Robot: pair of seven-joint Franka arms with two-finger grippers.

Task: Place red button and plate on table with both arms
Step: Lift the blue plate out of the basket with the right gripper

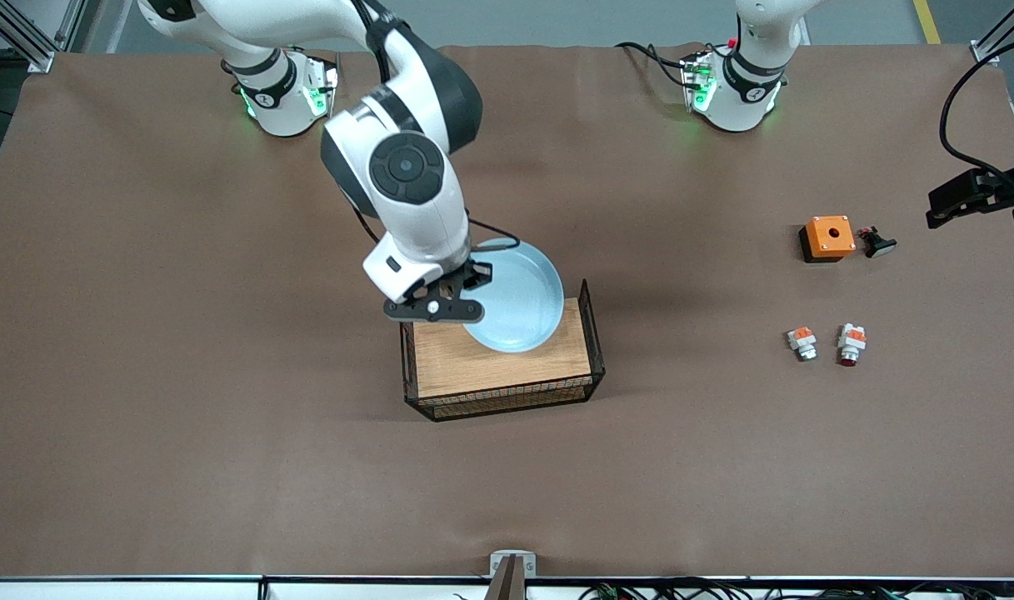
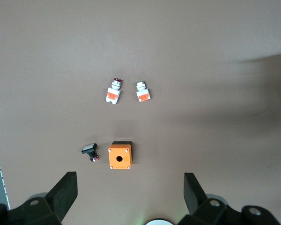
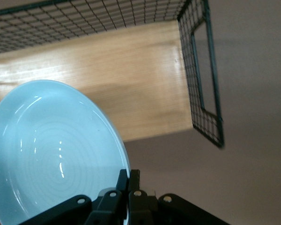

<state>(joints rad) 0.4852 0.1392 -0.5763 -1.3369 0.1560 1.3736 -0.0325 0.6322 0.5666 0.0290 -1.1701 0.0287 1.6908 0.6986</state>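
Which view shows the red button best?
The left wrist view: the red button lies unobstructed on the table, cap visible. The front view shows it smaller; the right wrist view misses it.

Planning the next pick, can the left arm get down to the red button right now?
Probably yes: the left gripper hangs open over the table, and the red button lies in the open beside its silver-capped twin.

A brown matte desk [image 1: 182, 433] carries a wooden board with black wire sides [image 1: 507, 367] near its middle. Toward the left arm's end lie an orange box [image 1: 828, 237], a black part [image 1: 877, 243] just beside it, and, nearer the front camera, a silver-capped button [image 1: 802, 342] beside the red button [image 1: 850, 343].
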